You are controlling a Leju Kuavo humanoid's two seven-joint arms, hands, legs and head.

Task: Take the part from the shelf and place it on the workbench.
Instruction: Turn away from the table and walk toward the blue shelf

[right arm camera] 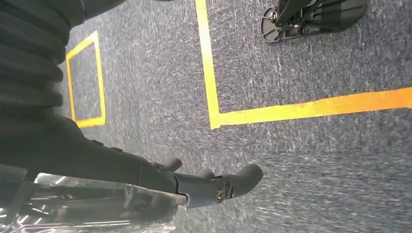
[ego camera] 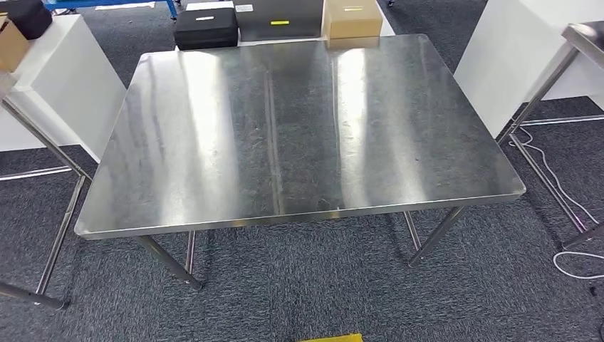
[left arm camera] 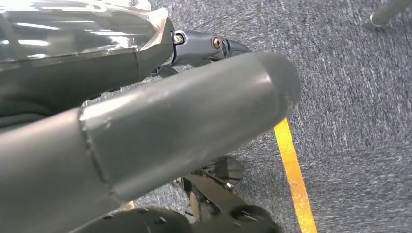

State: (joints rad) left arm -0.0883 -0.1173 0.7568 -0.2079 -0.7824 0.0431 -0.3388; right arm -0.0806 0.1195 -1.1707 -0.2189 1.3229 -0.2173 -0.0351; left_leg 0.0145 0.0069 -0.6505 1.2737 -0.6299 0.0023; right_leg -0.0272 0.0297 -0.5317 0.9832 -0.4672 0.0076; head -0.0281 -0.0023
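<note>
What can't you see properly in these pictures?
- Robot's own hands: a shiny wrapped cover on each; left wrist view, the thumb covers much of it; right wrist view, cut off by the edge.
- Black case beyond the workbench: head view, labels too small to read.

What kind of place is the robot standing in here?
Probably a robotics test lab or workshop: a bare stainless steel workbench, grey carpet marked with yellow floor tape, and a black equipment case beside a cardboard box.

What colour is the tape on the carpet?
Yellow floor tape, clearest in the right wrist view.
</note>
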